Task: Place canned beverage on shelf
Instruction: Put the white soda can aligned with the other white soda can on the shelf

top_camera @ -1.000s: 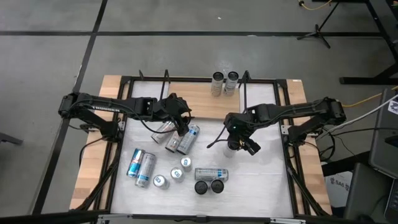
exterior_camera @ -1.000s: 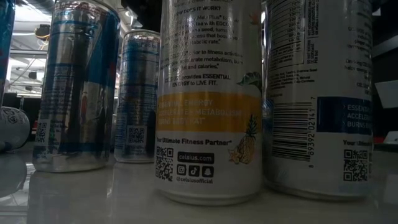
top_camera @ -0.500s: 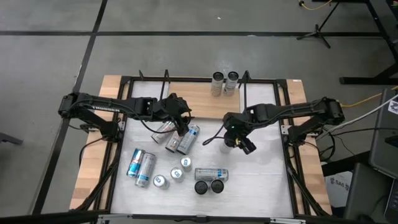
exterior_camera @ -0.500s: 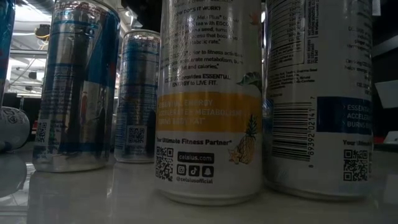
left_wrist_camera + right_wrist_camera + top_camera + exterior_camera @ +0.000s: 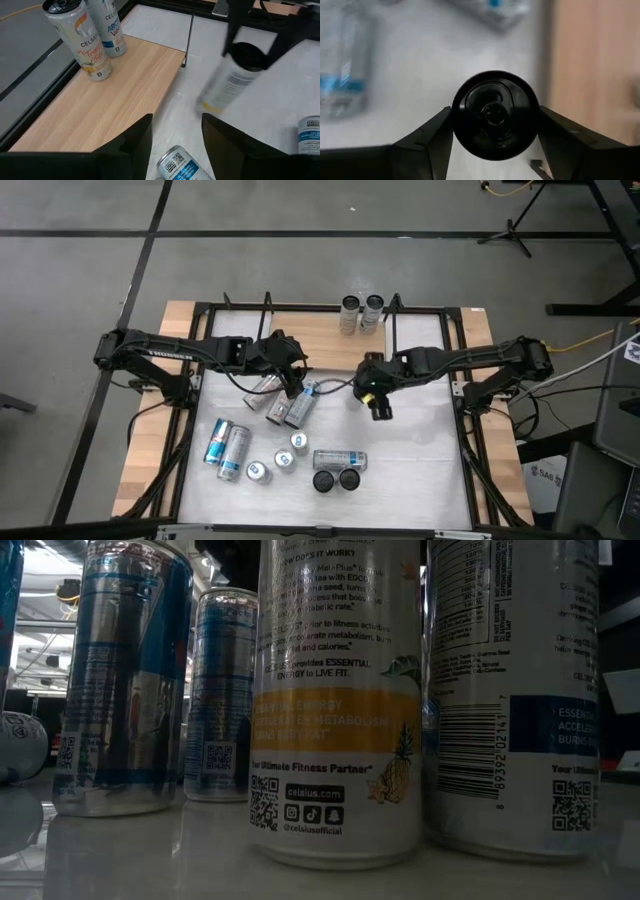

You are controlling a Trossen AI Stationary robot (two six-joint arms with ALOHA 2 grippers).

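Observation:
The shelf [image 5: 325,340], a light wooden board in a black rod frame, lies at the table's far side. Two cans [image 5: 361,314] stand upright at its far edge, also in the left wrist view [image 5: 75,37]. My right gripper [image 5: 376,398] hovers just near of the shelf's right part, shut on a white can with a black top [image 5: 227,80]. My left gripper [image 5: 293,383] stands open over cans lying on the table [image 5: 285,405]; nothing is between its fingers [image 5: 135,145]. My right gripper pinches the can just below its black top end [image 5: 456,117], one finger [image 5: 427,137] on each of two opposite sides. The fingers come slanting down from above and lie along the can. The can hangs tilted below them, its lower end [image 5: 209,102] over the white tabletop.
Several more cans stand or lie on the white tabletop [image 5: 420,470] toward its near side, among them one lying [image 5: 340,459] and two black-topped ones [image 5: 336,479]. They fill the low view [image 5: 335,690]. An upright black rod [image 5: 190,35] rises at the shelf's end.
My right gripper has rolled about its own axis and tipped further down, shifting slightly toward the shelf and the table's left. The can has turned with it, staying in the hold.

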